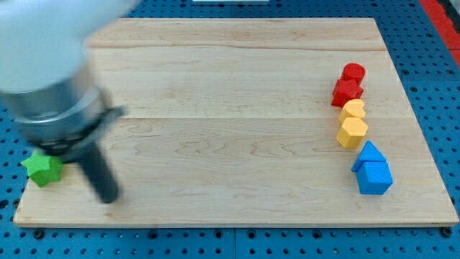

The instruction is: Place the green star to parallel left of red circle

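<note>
Board's left edge (29, 188): green star (42, 169).

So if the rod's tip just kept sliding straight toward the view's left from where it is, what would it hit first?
Most likely the green star. My tip sits just to its right and slightly lower in the view, so it might only clip the star's lower edge; depth is hard to judge.

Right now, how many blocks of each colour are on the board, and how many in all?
Red: 2, the red circle and another red block
Yellow: 2
Blue: 2
Green: 1, the green star
Total: 7
</note>
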`<state>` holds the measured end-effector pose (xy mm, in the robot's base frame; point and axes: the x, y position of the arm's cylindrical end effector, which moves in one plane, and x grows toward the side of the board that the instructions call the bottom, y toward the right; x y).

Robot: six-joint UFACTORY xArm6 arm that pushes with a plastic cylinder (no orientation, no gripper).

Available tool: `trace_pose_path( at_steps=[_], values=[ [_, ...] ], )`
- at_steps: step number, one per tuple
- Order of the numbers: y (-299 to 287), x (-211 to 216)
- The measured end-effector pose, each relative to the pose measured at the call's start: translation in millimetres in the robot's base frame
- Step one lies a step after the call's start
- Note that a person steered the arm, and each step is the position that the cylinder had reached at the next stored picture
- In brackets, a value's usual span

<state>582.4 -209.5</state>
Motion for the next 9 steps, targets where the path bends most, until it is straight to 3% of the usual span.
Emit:
trace_pose_path(
  at_steps=[1, 2, 4, 5, 6, 7, 9],
  values=[
    [-93, 10],
    [-61, -30],
    [106, -129],
    [144, -130],
    [109, -62],
    [28, -65],
    [107, -124]
  ],
)
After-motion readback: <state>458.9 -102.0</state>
